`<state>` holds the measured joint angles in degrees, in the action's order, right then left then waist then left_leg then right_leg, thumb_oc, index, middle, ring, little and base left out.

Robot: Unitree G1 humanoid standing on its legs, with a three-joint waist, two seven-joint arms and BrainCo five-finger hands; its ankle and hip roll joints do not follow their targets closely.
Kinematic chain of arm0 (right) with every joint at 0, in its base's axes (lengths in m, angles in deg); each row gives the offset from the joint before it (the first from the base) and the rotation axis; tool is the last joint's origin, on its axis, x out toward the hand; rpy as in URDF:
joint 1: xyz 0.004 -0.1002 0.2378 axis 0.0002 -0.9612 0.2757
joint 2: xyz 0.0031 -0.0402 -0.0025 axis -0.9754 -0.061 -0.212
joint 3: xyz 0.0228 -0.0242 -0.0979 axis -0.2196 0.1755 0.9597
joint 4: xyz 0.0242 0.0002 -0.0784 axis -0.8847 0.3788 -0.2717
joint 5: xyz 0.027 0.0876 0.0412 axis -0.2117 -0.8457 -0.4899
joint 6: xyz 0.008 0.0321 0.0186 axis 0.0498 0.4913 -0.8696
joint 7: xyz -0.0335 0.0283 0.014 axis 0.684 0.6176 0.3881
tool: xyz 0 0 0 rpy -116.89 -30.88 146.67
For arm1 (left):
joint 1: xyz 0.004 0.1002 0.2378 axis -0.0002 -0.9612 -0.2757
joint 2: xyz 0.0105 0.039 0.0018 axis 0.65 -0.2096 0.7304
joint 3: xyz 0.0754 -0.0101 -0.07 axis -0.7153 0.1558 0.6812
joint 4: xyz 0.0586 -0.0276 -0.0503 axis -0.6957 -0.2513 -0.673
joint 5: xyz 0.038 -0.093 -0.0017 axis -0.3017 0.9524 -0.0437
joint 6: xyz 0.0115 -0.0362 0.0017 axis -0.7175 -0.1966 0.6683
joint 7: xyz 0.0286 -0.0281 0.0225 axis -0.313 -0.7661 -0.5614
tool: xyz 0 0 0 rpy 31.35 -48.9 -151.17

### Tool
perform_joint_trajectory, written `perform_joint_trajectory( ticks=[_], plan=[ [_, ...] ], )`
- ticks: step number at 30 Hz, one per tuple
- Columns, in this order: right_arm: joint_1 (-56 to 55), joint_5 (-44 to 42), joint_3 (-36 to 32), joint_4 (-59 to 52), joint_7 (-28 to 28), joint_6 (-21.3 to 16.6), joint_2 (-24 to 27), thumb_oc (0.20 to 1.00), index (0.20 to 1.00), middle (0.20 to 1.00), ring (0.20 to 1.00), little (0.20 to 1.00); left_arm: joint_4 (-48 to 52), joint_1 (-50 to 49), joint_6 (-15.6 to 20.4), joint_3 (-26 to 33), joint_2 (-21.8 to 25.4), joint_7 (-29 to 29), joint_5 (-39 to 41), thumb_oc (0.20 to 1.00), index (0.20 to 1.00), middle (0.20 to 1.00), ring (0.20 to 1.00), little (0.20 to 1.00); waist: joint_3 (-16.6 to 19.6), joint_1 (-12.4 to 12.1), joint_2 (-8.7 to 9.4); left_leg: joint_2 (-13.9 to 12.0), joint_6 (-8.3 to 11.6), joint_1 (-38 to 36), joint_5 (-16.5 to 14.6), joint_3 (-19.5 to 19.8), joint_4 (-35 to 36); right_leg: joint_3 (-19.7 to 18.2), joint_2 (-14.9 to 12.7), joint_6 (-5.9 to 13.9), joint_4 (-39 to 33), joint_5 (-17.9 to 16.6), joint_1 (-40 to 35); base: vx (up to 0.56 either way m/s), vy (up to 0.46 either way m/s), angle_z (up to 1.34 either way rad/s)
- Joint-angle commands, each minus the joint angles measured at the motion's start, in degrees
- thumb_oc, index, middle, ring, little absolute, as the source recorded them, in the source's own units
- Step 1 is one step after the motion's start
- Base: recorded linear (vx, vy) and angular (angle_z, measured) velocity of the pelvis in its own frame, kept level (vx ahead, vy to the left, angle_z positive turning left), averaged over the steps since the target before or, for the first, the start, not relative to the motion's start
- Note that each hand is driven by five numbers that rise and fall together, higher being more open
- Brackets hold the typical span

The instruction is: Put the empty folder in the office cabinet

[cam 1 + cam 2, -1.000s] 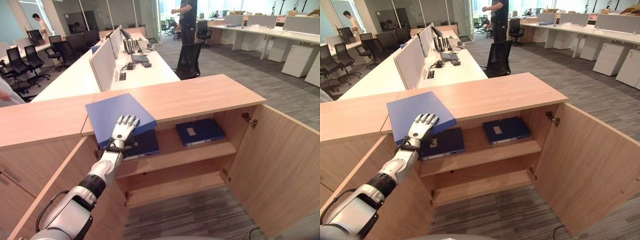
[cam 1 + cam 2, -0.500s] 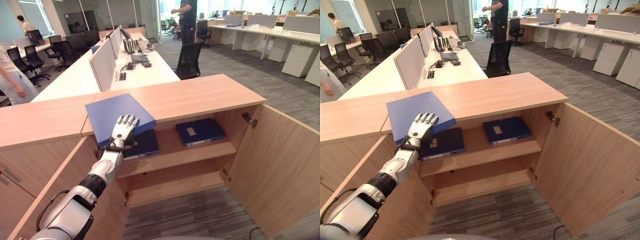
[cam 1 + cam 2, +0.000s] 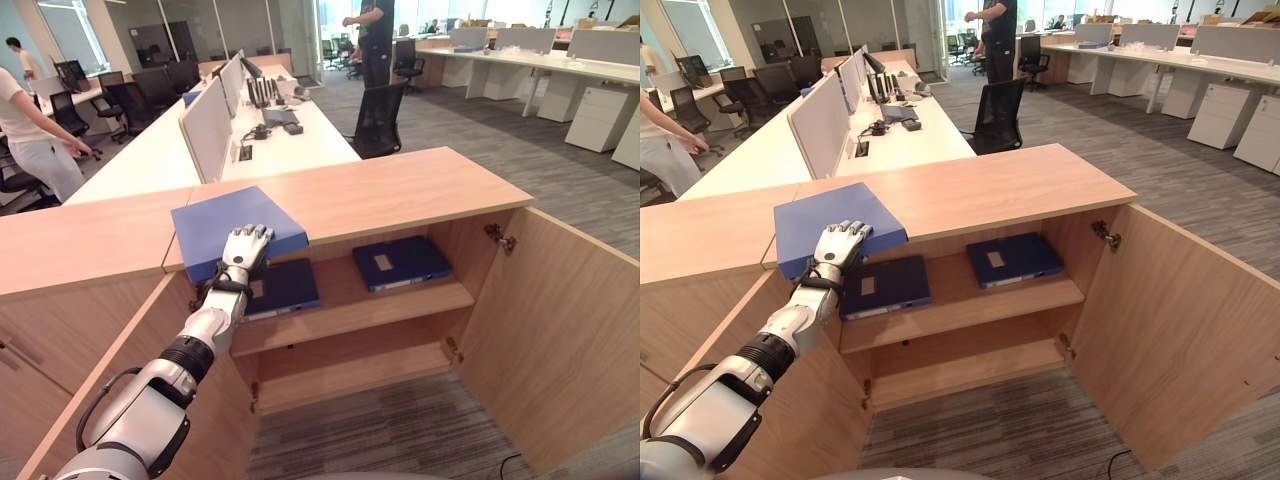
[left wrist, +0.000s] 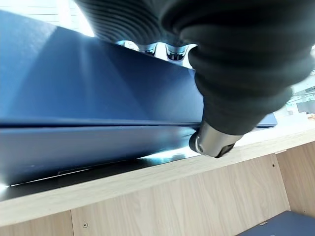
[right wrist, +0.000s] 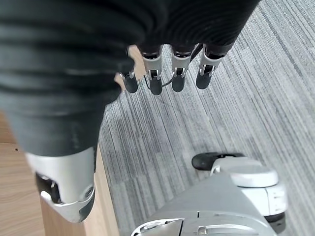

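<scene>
The folder (image 3: 232, 227) has tipped up at its front edge, the left hand (image 3: 246, 247) with fingers (image 3: 252, 236) clamped over it, thumb beneath, so lifting off the surface (image 3: 400, 190) looks begun.

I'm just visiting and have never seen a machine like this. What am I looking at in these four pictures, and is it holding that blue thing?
It is a two-armed, person-shaped robot. The two wide pictures come from cameras in its head, looking down at a wooden cabinet with its doors open. The two close-ups come from cameras on its wrists.

Its left hand grips the front edge of a blue folder lying on the cabinet top, fingers on top and thumb underneath. Two darker folders already lie on the shelf inside.

Its right hand hangs over the carpet with relaxed fingers, holding nothing.

Behind are office desks, chairs and a few people.
</scene>
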<state>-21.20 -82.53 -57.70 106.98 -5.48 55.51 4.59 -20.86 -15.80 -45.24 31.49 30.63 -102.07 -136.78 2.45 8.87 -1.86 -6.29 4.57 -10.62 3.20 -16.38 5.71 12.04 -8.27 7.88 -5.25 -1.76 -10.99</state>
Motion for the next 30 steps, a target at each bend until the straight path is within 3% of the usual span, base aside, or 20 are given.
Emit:
perform_joint_trajectory(
  ticks=[1,9,16,18,30],
  plan=[
    [4.5,-3.7,-0.6,4.3,0.9,-0.7,-0.5,1.0,1.0,1.0,1.0,1.0,-5.8,6.5,-0.9,1.9,0.9,1.2,1.2,0.2,0.2,0.2,0.2,0.2,-1.1,-0.6,1.29,-4.3,4.21,-0.9,-3.1,3.6,-0.7,-1.1,-2.5,4.72,1.5,1.8,1.4,0.0,0.0,0.0],
    [4.4,-5.0,-1.1,4.3,0.8,-0.8,-1.0,1.0,1.0,1.0,1.0,1.0,-4.1,6.6,-0.9,2.4,1.7,1.0,1.3,0.2,0.2,0.2,0.2,0.2,-1.0,-0.6,1.25,-4.3,4.23,-0.9,-3.1,3.6,-0.7,-1.2,-2.6,4.71,1.5,1.8,1.5,0.0,0.0,0.0],
    [4.3,-5.6,-1.7,4.8,0.4,-0.6,-1.1,1.0,1.0,1.0,1.0,1.0,3.0,8.9,0.1,3.9,5.1,0.0,2.1,0.2,0.2,0.2,0.2,0.2,-1.0,-0.9,0.97,-4.3,4.26,-0.8,-3.1,3.8,-0.7,-0.9,-2.7,4.83,1.6,1.9,1.5,0.0,0.0,0.0],
    [4.6,-6.1,-2.0,5.4,-0.3,-0.3,-0.9,1.0,1.0,1.0,1.0,1.0,11.6,12.0,2.2,5.8,8.2,-1.2,4.4,0.2,0.2,0.2,0.2,0.2,-1.0,-1.3,0.57,-4.1,4.19,-0.7,-3.0,4.2,-0.7,-0.6,-2.8,4.85,1.8,2.0,1.4,0.0,0.0,0.0],
    [6.4,-7.2,-1.5,5.7,-1.5,-1.2,-0.7,1.0,1.0,1.0,1.0,1.0,25.8,19.0,10.0,11.8,10.3,-3.1,22.5,0.2,0.2,0.2,0.2,0.2,-0.7,-2.1,-0.3,-3.6,3.97,-0.4,-2.7,5.4,-0.7,-0.2,-3.1,4.68,2.4,2.1,1.4,0.0,-0.001,0.05]
  ],
)
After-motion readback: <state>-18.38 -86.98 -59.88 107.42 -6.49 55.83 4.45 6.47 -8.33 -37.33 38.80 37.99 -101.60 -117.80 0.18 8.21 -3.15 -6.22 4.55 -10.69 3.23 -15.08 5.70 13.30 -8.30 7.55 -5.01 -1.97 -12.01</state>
